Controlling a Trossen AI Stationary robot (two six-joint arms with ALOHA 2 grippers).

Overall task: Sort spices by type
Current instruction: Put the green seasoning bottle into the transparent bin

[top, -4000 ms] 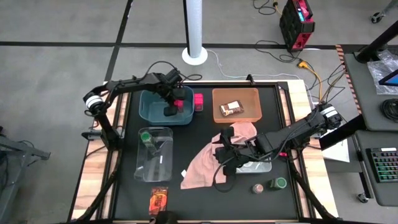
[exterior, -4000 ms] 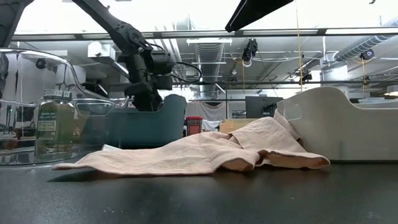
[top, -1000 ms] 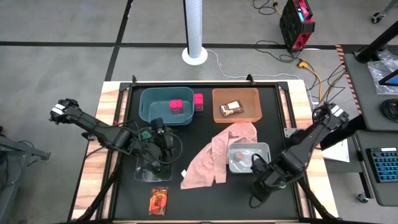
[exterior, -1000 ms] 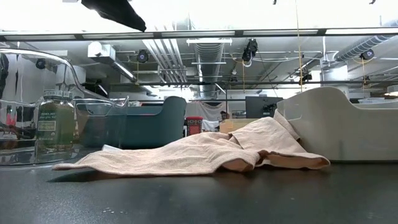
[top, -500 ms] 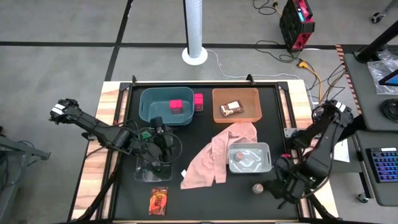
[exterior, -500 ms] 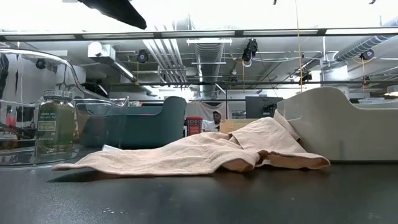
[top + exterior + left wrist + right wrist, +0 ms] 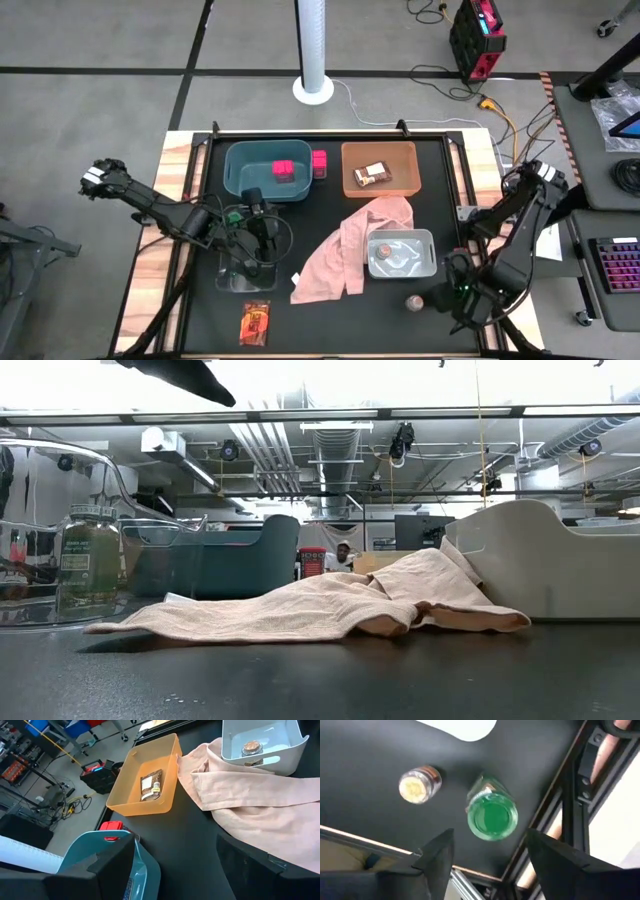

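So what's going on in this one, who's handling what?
Spices are being sorted into bins. The right gripper hangs open above a green-lidded jar standing on the table beside a small brownish jar, holding nothing yet. The left gripper waits open over the clear bin, also empty. A pink box sits in the teal bin, a brown packet in the orange bin, one jar in the grey bin.

Left arm reaches in from the table's left edge, elbow bent, with its gripper (image 7: 256,238) parked low over the left half, fingers (image 7: 112,870) spread wide with nothing between them. Right arm folds back on itself by the right edge, its gripper (image 7: 452,296) pointing straight down near the front right corner, fingers (image 7: 437,857) apart, gripping nothing.
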